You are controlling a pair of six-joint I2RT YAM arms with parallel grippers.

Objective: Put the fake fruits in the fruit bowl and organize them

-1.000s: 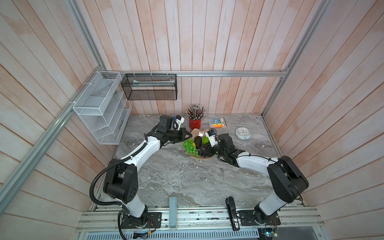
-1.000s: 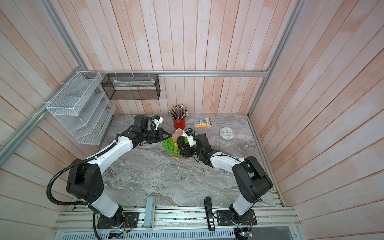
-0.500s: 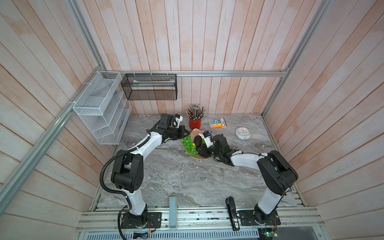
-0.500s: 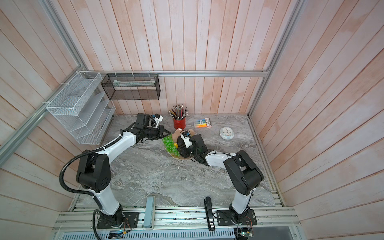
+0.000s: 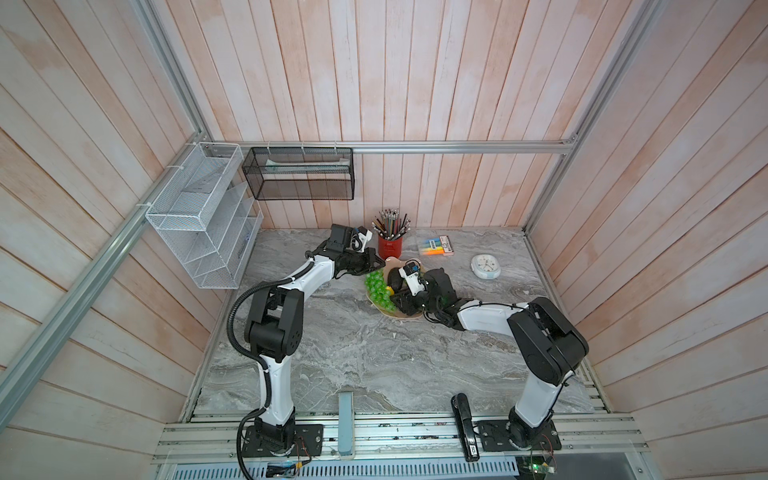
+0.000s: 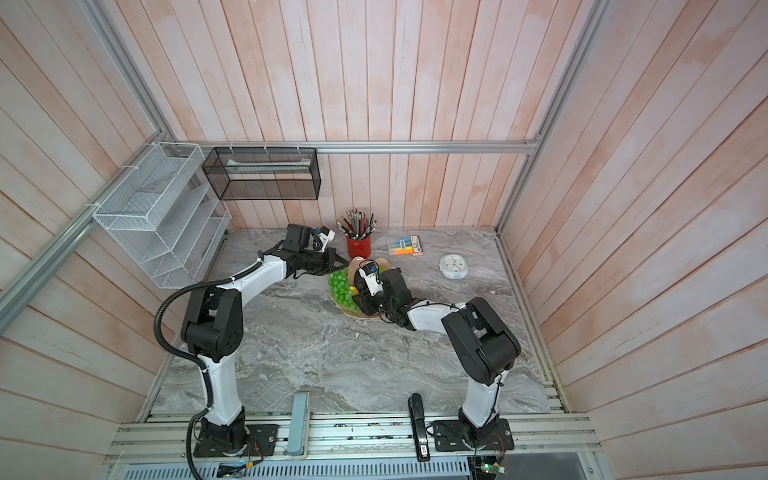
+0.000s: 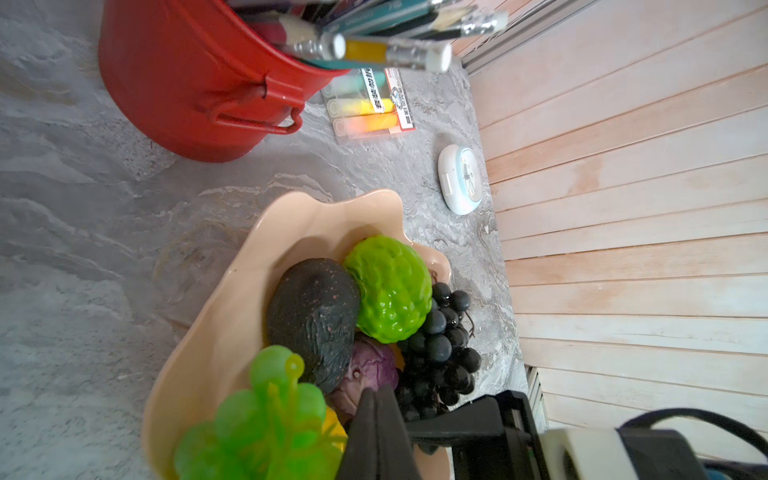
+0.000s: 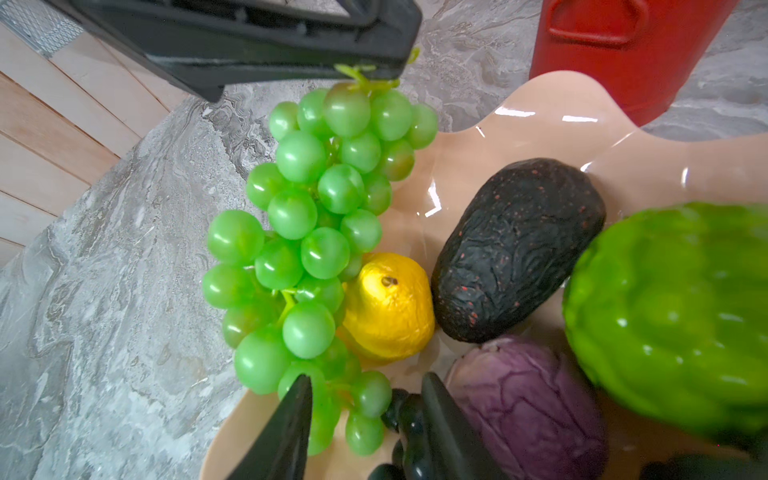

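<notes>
Coverage differs by view: in both top views the fruit bowl (image 5: 394,263) (image 6: 357,262) sits on the desk (image 5: 353,345) near the red pencil cup (image 5: 390,248). It is largely masked by both arms, and only the green grape bunch (image 5: 377,287) is clearly legible. Left wrist view alone shows the dark grape bunch (image 7: 440,353) at the bowl's edge beside the lime-green ball (image 7: 388,289). Right wrist view alone shows the yellow fruit (image 8: 386,307) in full. Bowl is glossy salmon-pink, shallow and wavy-rimmed. Contents: avocado (image 8: 519,249), purple ball (image 8: 528,399), lime-green ball and yellow fruit, packed close together. Green grape bunch lies along one side, partly past the rim and over the desk. Left claw (image 8: 374,70) is closed tight, pinching that bunch's stem. Right claw (image 8: 368,378) stands part-open, its fingers astride the bunch's lowest grapes; whether they press cannot be told. Cup holds pencils.
</notes>
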